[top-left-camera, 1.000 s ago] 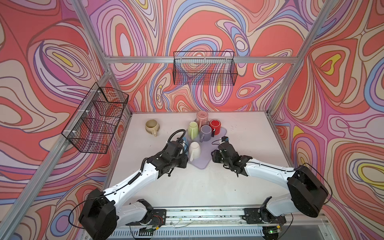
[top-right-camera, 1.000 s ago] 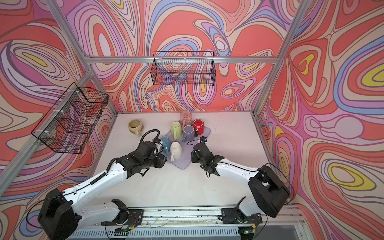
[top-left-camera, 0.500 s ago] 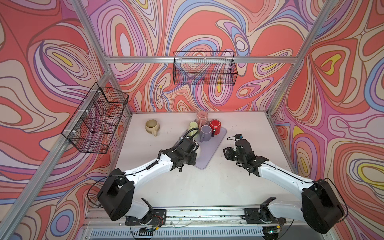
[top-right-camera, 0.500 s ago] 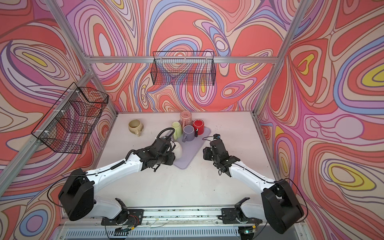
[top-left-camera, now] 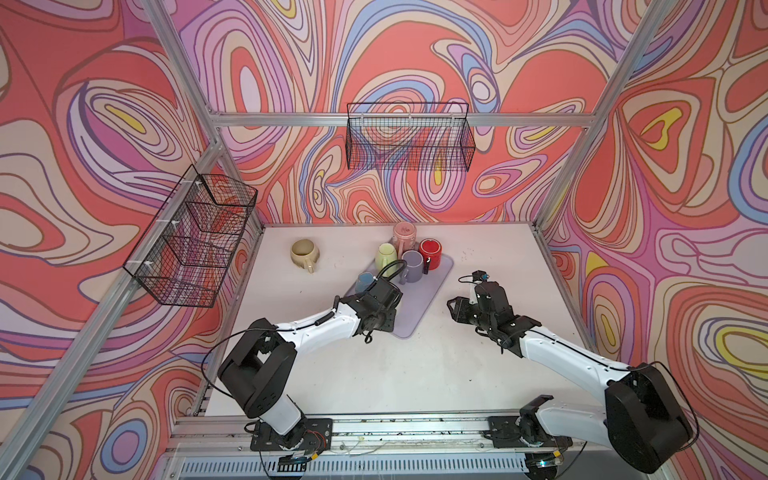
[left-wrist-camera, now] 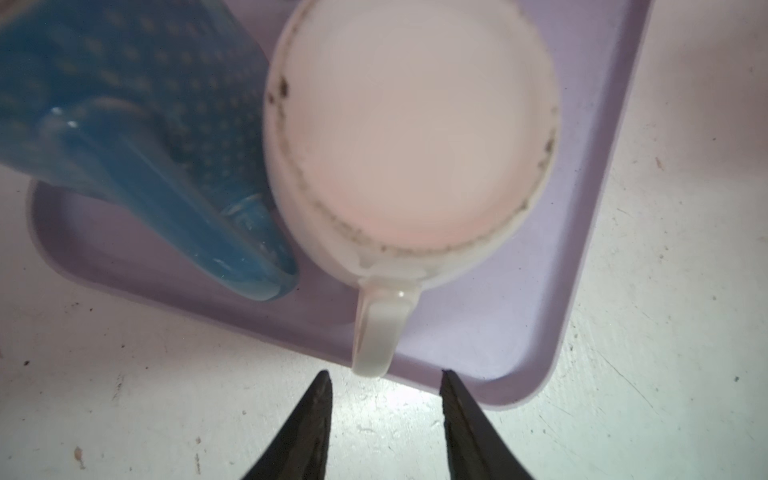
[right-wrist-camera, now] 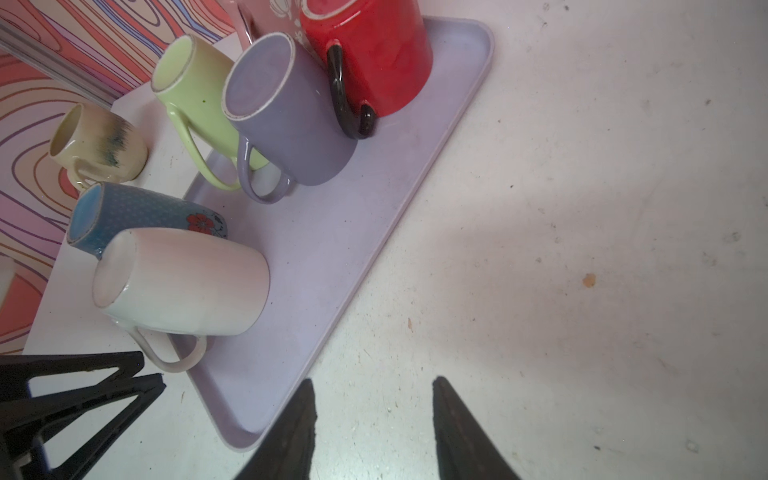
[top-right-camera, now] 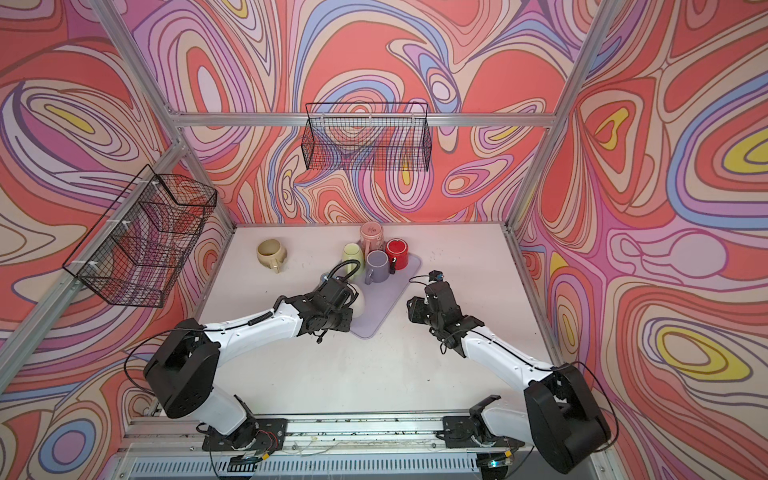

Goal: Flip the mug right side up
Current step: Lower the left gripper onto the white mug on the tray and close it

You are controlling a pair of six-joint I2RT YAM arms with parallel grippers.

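- The white mug (left-wrist-camera: 411, 137) stands upside down, with its flat bottom up. It sits at one corner of the purple tray (left-wrist-camera: 498, 316).
- Its handle (left-wrist-camera: 376, 332) sticks out to the tray's edge and points at the left claw (left-wrist-camera: 384, 386).
- The left claw is released. Its two black fingers (left-wrist-camera: 307, 428) are apart and hold nothing. Their tips are just short of the end of the handle.
- In a top view the left arm hides most of the white mug, and only a bit of it shows (top-right-camera: 359, 301).
- A blue mug with dots (left-wrist-camera: 124, 124) stands right beside the white mug. It is upside down too.
- Farther along the tray a green mug (right-wrist-camera: 195, 83), a purple mug (right-wrist-camera: 286, 116) and a red mug (right-wrist-camera: 374, 62) with a black handle stand close together, all bottoms up.
- A pink mug (top-left-camera: 404, 233) is just behind them. I cannot tell if it is on the tray.
- A tan mug (top-left-camera: 304, 253) stands alone on the desk (top-left-camera: 415, 365), off the tray, with its open side up.
- The right claw (right-wrist-camera: 374, 386) is released too, with nothing in it. It is over the bare desk, near the tray's long edge and well apart from the mugs.
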